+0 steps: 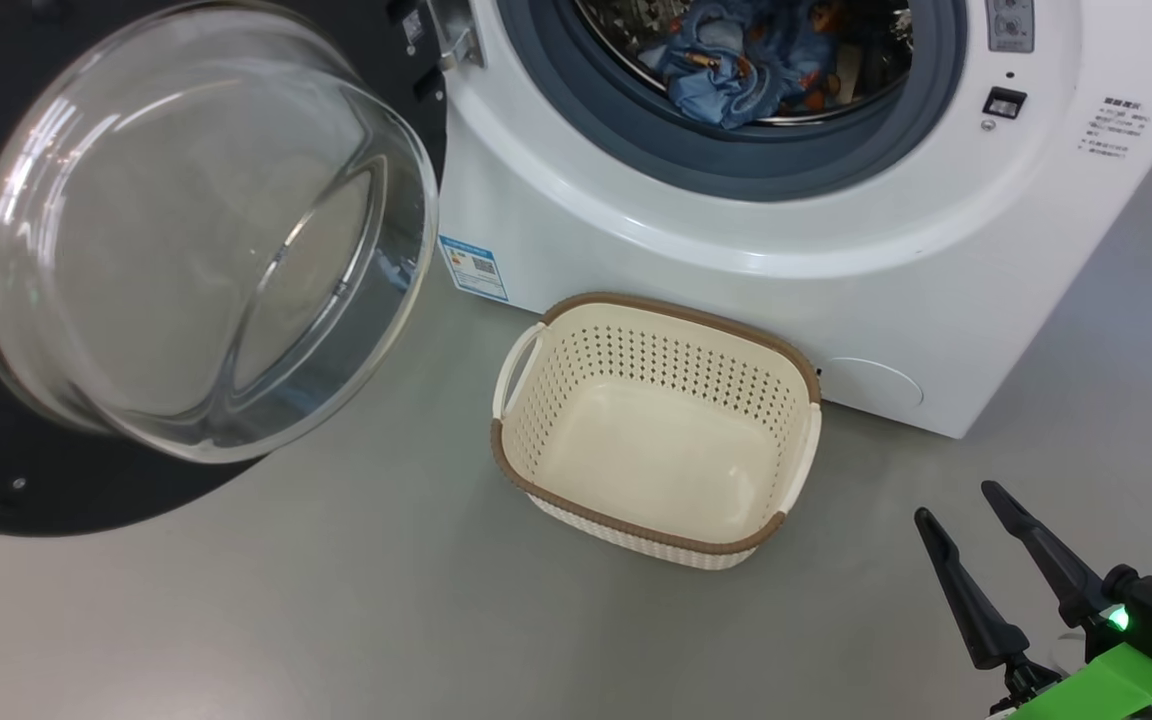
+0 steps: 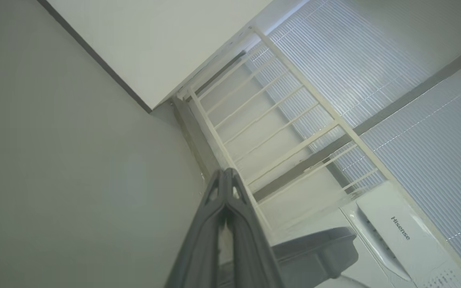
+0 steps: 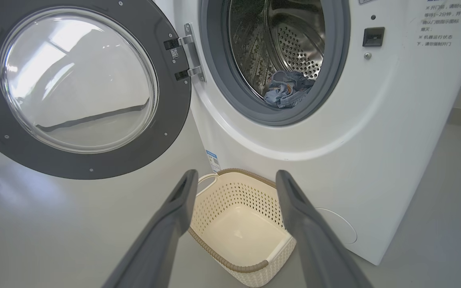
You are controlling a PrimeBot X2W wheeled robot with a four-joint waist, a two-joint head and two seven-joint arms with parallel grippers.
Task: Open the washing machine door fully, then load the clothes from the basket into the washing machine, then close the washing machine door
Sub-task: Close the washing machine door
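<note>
Right hand (image 1: 954,500), spread, hovers above bare floor (image 1: 336,620) beside the basket (image 1: 676,312), well apart from the washing machine door (image 1: 36,505).

Dark tapered fingers (image 1: 966,590), green mount (image 1: 1106,685) (green LED (image 1: 1119,618)).

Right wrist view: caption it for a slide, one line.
Open right gripper faces the empty basket before the washing machine, clothes in its drum, door swung wide.
</note>
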